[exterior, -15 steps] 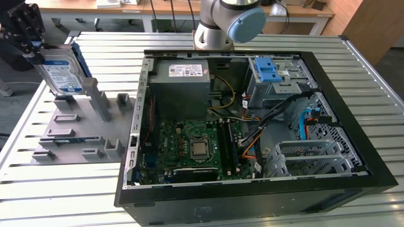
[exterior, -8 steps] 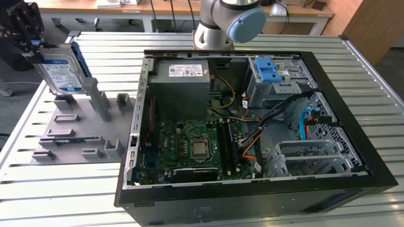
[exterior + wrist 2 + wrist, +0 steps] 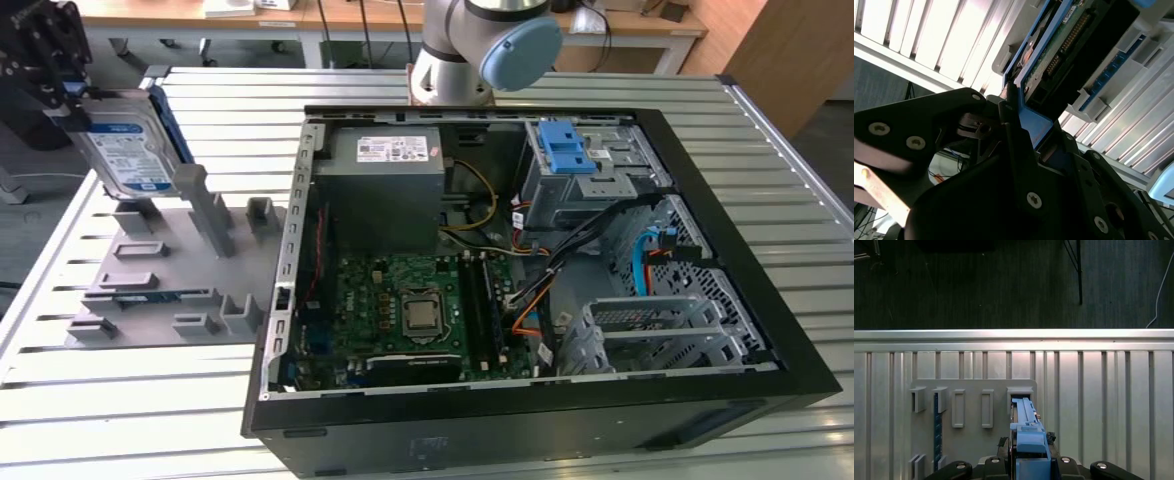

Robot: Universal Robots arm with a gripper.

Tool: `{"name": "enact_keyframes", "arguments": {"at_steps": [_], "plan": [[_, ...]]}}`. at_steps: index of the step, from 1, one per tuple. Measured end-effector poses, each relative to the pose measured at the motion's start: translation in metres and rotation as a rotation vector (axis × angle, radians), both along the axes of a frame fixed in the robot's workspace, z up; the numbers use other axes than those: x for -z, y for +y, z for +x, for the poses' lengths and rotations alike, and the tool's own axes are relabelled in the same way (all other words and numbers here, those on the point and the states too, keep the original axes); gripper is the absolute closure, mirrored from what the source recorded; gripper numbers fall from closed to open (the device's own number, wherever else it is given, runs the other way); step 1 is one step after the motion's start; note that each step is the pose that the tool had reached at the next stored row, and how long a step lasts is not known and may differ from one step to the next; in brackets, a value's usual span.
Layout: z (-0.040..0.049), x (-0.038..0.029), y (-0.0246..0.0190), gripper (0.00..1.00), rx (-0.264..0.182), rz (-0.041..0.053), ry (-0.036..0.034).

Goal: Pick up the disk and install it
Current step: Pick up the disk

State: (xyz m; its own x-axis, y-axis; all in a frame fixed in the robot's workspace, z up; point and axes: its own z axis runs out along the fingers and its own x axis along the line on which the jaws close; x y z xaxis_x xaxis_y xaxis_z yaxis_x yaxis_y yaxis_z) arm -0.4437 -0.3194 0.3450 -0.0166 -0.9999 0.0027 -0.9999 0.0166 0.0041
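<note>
The disk [image 3: 128, 152], a silver drive with a white-and-blue label in a blue carrier, hangs on edge above the far end of the grey fixture block [image 3: 174, 275], at the exterior view's left. My black gripper [image 3: 78, 95] is shut on its upper end. In the second wrist view the disk's [image 3: 1064, 45] green circuit-board side and blue carrier run between my fingers [image 3: 1013, 131]. Seen edge-on in the first wrist view, the disk's [image 3: 1026, 427] carrier sticks out of the gripper [image 3: 1029, 466] over a slot of the fixture block [image 3: 974, 440].
An open black computer case [image 3: 747, 300] lies at the exterior view's right, with a motherboard [image 3: 407, 305], a power supply [image 3: 387, 165] and a metal drive cage with a blue latch [image 3: 574, 150]. The arm's base [image 3: 474, 50] stands behind it. The slatted metal table [image 3: 120, 400] ends just beyond the fixture.
</note>
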Motion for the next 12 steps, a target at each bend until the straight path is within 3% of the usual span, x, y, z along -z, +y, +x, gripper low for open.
{"name": "enact_keyframes", "arguments": {"at_steps": [12], "plan": [[0.0,-0.0055,0.0,0.64,0.0,0.0,0.0]]}}
